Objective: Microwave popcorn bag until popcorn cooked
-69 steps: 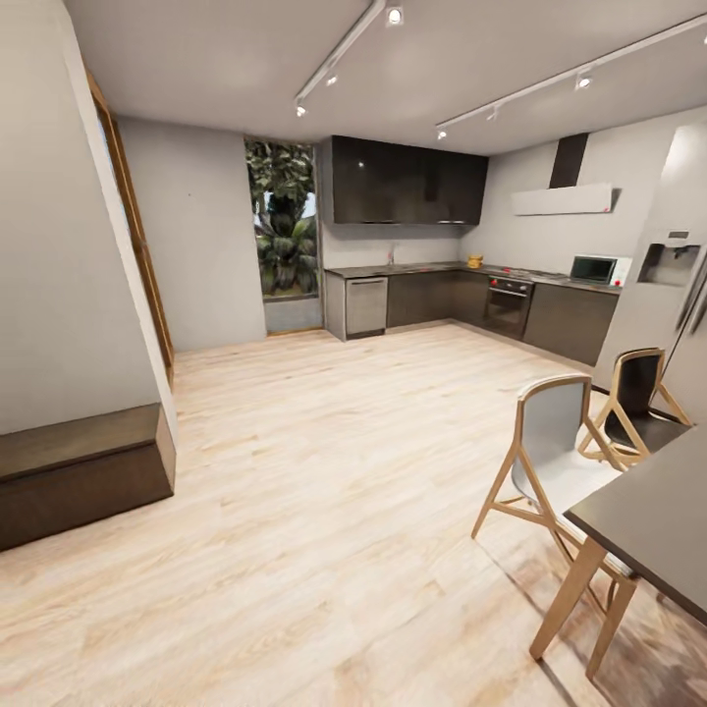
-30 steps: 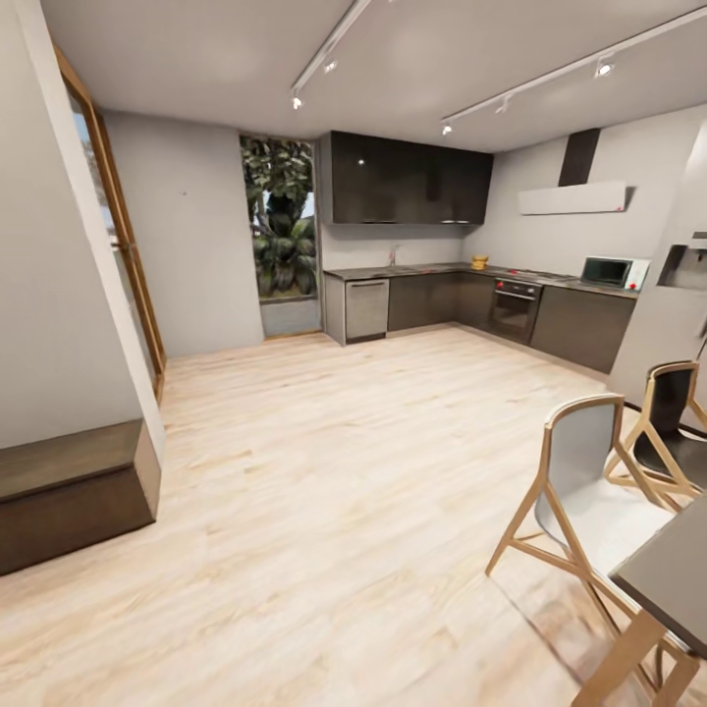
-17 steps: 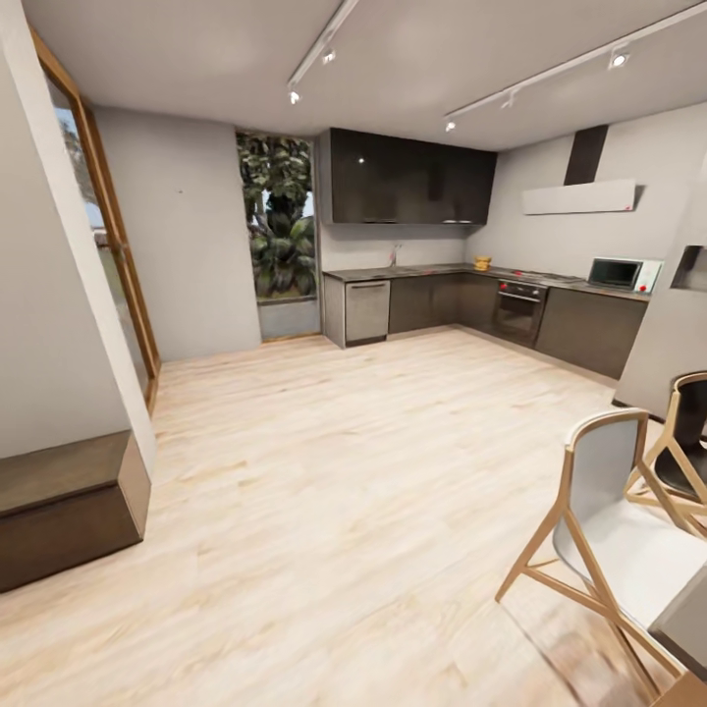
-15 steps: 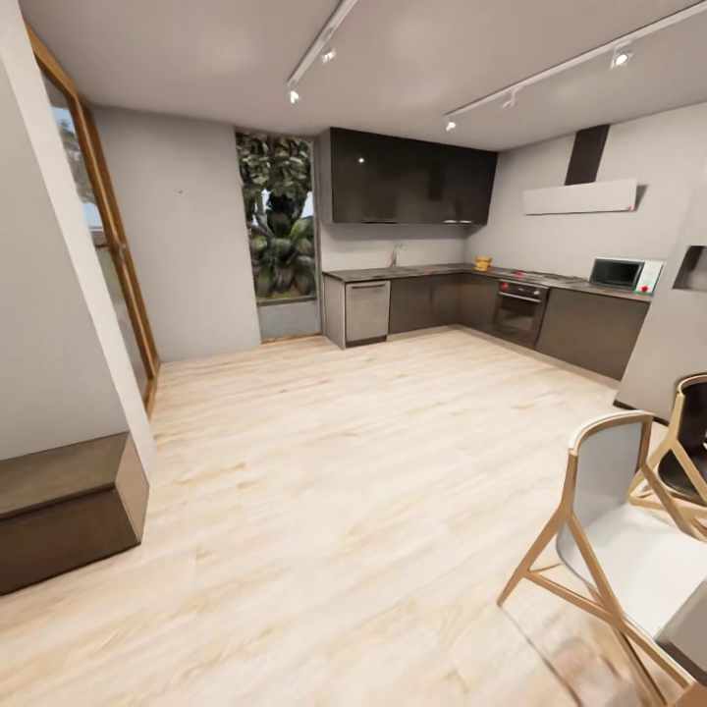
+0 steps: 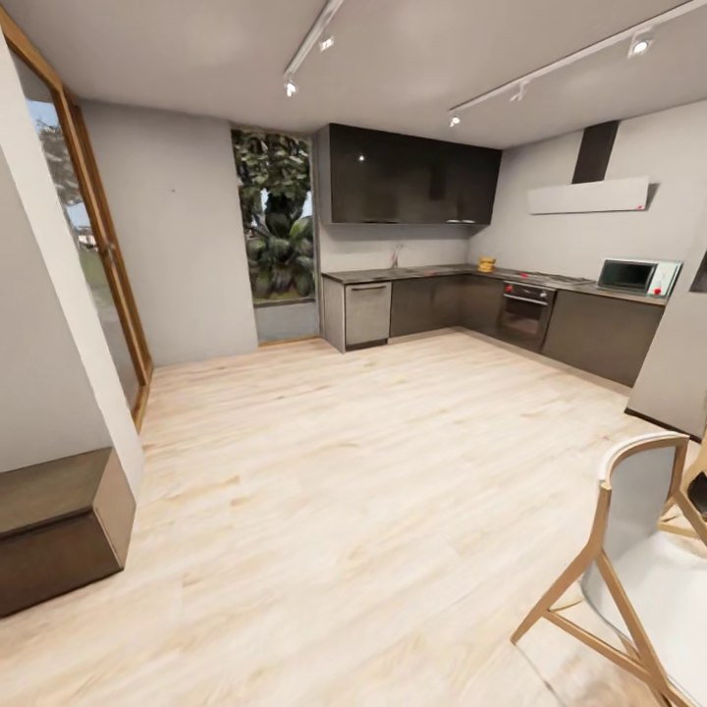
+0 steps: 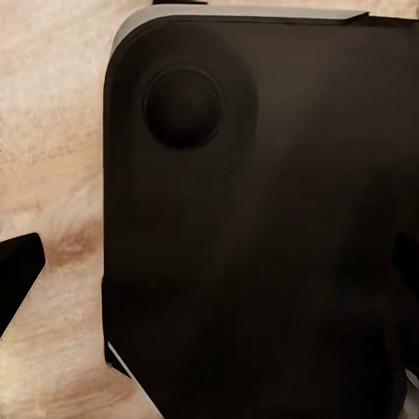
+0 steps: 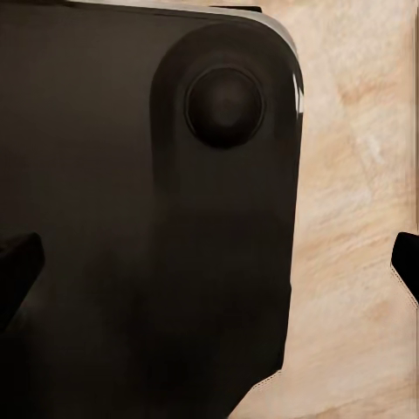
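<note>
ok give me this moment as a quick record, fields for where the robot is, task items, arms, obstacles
location: on the pale wood floor, across the room from the kitchen
microwave: on the countertop's right run, door looks closed
popcorn bag: small tan-yellow object near the countertop's corner, too small to confirm
countertop: grey L-shape over dark cabinets
built-in oven: between bag and microwave
left pincer: fingertips at the left wrist view's edges, looks open, holding nothing
right pincer: same, looks open
obstacle: chair close on the right
stage: approaching, nothing grasped yet
</note>
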Tool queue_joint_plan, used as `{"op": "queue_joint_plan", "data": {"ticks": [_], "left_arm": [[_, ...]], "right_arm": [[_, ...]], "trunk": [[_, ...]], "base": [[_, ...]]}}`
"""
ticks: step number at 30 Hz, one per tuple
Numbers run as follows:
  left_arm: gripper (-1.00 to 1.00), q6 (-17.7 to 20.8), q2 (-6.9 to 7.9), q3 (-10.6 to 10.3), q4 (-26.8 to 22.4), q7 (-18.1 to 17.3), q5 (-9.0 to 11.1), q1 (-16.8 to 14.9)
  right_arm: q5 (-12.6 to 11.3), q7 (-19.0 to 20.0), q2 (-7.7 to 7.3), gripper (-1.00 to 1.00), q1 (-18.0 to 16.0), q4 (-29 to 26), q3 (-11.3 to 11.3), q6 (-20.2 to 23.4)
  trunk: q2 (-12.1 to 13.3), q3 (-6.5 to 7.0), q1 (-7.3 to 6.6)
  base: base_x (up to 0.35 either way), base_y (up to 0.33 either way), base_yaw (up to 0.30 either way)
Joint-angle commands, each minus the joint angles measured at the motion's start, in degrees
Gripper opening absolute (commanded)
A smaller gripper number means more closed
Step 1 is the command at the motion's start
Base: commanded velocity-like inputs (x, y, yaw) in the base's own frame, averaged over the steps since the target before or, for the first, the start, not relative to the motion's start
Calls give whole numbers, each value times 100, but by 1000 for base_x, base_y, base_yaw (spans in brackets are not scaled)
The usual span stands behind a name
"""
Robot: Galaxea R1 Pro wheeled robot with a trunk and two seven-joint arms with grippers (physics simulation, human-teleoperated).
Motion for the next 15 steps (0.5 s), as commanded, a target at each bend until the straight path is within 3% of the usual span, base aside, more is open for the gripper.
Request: {"op": "queue_joint_plan", "data": {"ticks": [1,15], "left_arm": [[100,-7,-1,6,-1,-2,43,-1],[100,-7,-1,6,-1,-2,43,-1]], "right_arm": [[1,-1,0,100,-2,5,4,-25],[1,-1,0,100,-2,5,4,-25]], "trunk": [[-2,-4,3],[-2,-4,3]], "base": [[321,0,0],[322,0,0]]}}
